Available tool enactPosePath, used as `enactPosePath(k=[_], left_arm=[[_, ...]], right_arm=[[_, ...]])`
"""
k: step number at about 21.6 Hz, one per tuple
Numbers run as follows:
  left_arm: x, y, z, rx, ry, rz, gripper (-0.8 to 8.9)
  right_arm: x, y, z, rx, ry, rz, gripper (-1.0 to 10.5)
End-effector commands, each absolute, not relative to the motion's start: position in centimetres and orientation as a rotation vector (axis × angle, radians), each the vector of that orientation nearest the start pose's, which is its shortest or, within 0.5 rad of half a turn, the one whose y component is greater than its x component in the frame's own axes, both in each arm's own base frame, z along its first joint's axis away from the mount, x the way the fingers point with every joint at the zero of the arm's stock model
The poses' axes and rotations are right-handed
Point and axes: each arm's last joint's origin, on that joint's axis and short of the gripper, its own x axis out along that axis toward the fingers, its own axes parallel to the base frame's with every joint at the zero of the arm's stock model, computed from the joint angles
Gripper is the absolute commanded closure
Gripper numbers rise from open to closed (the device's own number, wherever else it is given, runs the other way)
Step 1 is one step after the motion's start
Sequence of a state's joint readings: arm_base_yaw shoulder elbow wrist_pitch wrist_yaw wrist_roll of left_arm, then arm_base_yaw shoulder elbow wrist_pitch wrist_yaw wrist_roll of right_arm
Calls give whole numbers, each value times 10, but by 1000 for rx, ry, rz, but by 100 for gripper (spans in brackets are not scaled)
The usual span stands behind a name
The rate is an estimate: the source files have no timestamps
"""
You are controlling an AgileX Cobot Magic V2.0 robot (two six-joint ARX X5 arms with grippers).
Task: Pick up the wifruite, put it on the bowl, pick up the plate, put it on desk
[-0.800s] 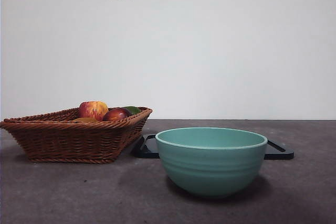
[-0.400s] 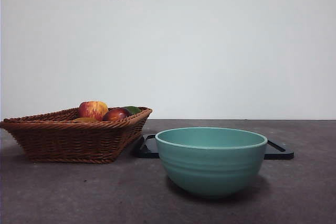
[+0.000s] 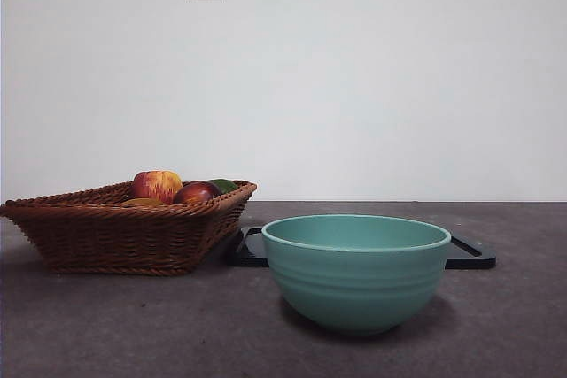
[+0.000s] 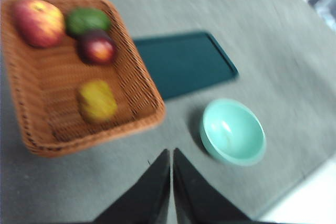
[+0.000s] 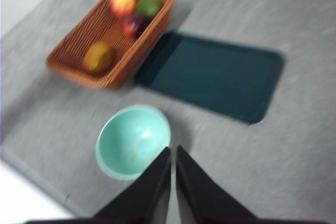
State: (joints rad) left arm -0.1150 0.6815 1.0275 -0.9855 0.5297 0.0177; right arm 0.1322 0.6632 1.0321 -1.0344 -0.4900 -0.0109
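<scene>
Four fruits in wicker basket [image 3: 124,235] — tray [image 3: 469,252] behind bowl [image 3: 356,270].

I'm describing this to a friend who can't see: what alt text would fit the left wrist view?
Blurred view from above of a wicker basket holding four fruits: an olive-brown wifruite, a red-yellow apple, a green fruit and a dark red fruit. Beside it on the grey desk lie a dark tray and an empty teal bowl. The left gripper, fingers shut, hangs above them.
</scene>
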Motion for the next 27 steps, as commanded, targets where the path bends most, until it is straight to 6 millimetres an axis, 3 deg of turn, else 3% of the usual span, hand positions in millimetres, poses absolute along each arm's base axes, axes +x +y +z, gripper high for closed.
enactPosePath(k=[1, 6, 8, 9, 12, 13, 20, 27], left_arm=[[97, -29, 360, -63, 620, -675, 805], [96, -30, 360, -59, 623, -688, 803], [97, -30, 360, -60, 623, -687, 732], [97, -30, 360, -60, 623, -687, 657], [97, -30, 360, -67, 626, -684, 389], [97, -30, 360, -70, 627, -683, 350], [102, -30, 360, -91, 639, -661, 344], [151, -43, 365, -112, 688, -612, 351]], right_arm=[[95, 32, 356, 75, 689, 689, 940], [99, 41, 351, 46, 759, 761, 940], [99, 41, 351, 46, 760, 762, 929], [99, 41, 351, 47, 760, 761, 883], [99, 41, 351, 54, 763, 758, 524], [99, 41, 351, 54, 763, 758, 505], [99, 41, 351, 54, 763, 758, 505], [99, 41, 351, 60, 765, 755, 505]])
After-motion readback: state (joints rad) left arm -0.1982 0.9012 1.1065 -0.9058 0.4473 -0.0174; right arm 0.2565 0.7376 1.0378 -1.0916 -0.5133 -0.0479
